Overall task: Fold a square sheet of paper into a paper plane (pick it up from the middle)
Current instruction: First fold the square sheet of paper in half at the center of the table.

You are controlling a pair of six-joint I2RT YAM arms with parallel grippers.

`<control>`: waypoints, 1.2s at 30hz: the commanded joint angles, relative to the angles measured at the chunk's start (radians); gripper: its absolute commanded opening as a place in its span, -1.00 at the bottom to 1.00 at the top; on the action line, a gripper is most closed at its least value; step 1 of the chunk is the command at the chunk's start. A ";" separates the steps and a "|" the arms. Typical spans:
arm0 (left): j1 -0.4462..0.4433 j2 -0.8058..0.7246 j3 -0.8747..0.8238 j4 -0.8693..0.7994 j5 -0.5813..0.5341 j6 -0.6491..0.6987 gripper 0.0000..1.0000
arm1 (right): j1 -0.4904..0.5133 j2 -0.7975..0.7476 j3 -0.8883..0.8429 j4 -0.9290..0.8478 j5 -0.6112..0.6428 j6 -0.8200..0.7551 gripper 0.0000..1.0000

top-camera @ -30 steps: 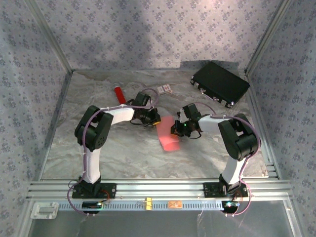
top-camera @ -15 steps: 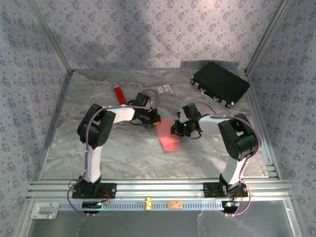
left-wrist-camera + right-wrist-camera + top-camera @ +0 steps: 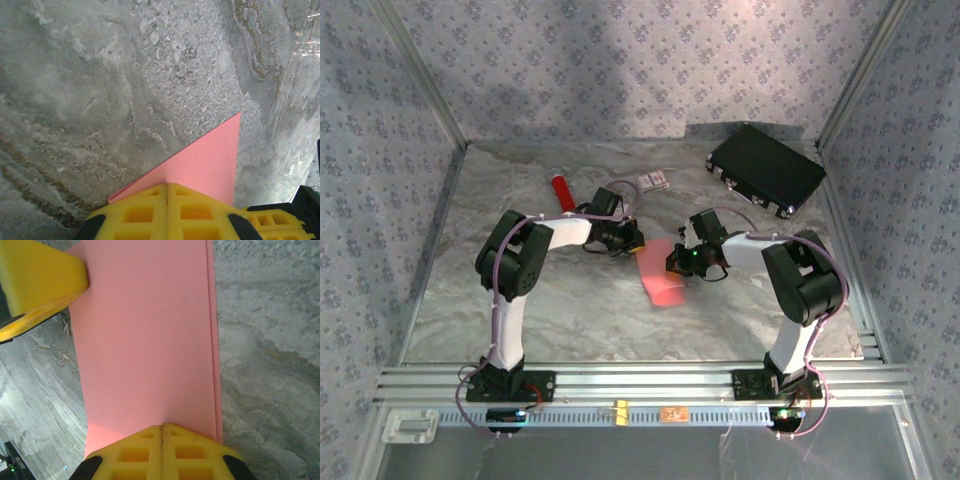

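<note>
Near the middle of the grey table (image 3: 570,310) lies the pink paper (image 3: 658,275), folded into a long strip; the left gripper (image 3: 632,243) has its yellow fingers (image 3: 150,192) pushed tight together, tips on the paper's far corner; the right gripper (image 3: 678,265) is squeezed together too, tips on the paper's right edge; the black case (image 3: 767,168) sits well apart, at the back right.

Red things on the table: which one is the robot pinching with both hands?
The flat pink-red paper sheet in the middle: left gripper and right gripper are shut on it. The red cylinder and small card lie apart, farther back.
</note>
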 commanded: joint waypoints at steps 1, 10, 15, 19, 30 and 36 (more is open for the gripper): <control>0.048 -0.005 -0.019 -0.005 -0.188 0.026 -0.96 | -0.001 0.028 -0.037 -0.135 0.117 -0.028 -1.00; 0.058 0.005 0.025 -0.045 -0.205 0.036 -0.96 | -0.002 0.025 -0.042 -0.129 0.116 -0.028 -1.00; 0.059 0.003 0.051 -0.076 -0.219 0.041 -0.94 | -0.002 0.025 -0.042 -0.126 0.112 -0.027 -1.00; 0.060 0.018 0.081 -0.101 -0.214 0.046 -0.94 | -0.002 0.022 -0.047 -0.120 0.112 -0.024 -1.00; 0.043 -0.129 0.094 -0.147 -0.201 0.053 -0.89 | 0.000 0.010 -0.071 -0.046 0.110 0.038 -1.00; -0.045 -0.216 0.006 -0.114 -0.115 -0.020 -0.89 | 0.002 -0.010 -0.068 -0.033 0.134 0.076 -1.00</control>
